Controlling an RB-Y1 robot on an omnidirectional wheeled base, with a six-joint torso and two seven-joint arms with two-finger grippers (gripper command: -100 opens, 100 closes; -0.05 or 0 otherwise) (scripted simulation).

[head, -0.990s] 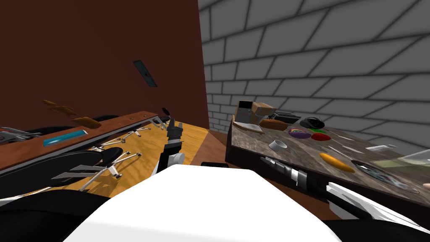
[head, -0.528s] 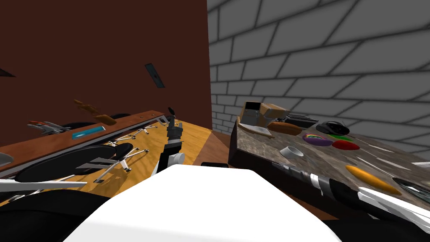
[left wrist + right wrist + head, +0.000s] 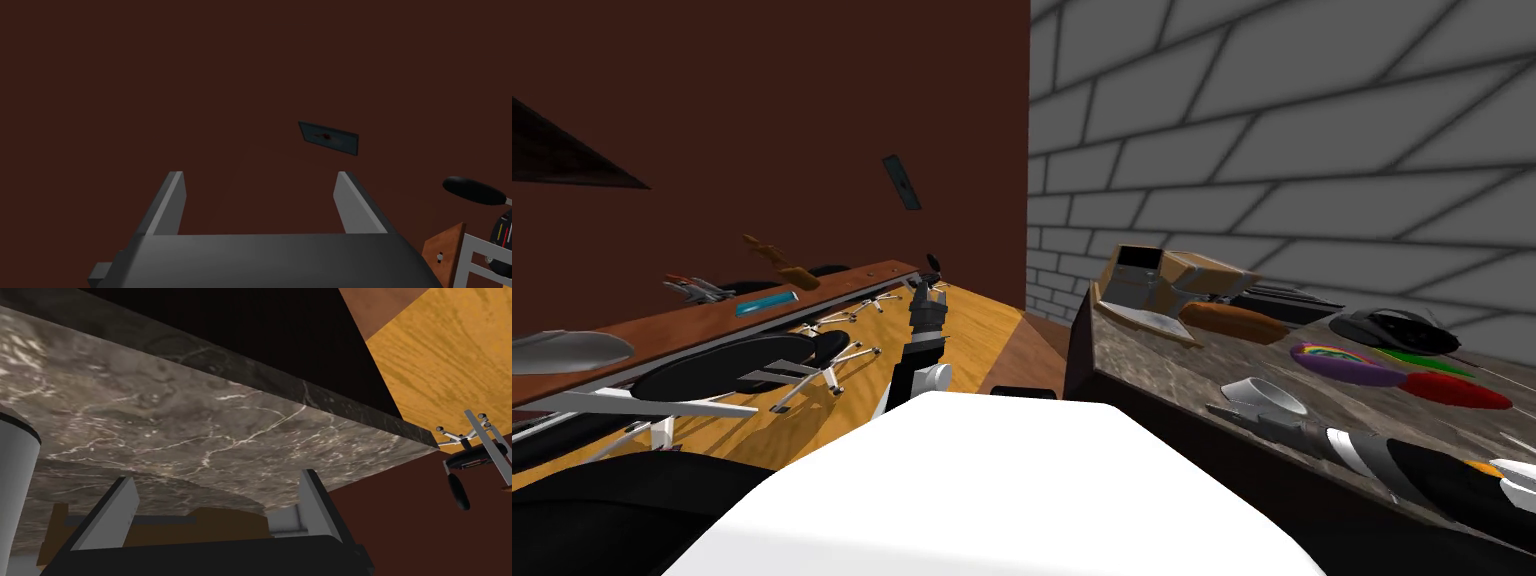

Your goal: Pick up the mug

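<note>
Matt pale mug (image 3: 1264, 396), veined marble table (image 3: 175, 418), grained golden wood floor (image 3: 977, 330).

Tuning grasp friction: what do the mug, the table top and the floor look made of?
Mug: plain light grey, matte, no texture drawn. The material is open; it could be ceramic.
Table top: marble-like stone, dark grey-brown with white veins, matte-looking.
Floor: wood, yellow-orange with clear grain lines.

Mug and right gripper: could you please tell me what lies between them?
Nothing but bare marble tabletop: the mug stands just beside the open right gripper, as the right wrist view shows.
</note>
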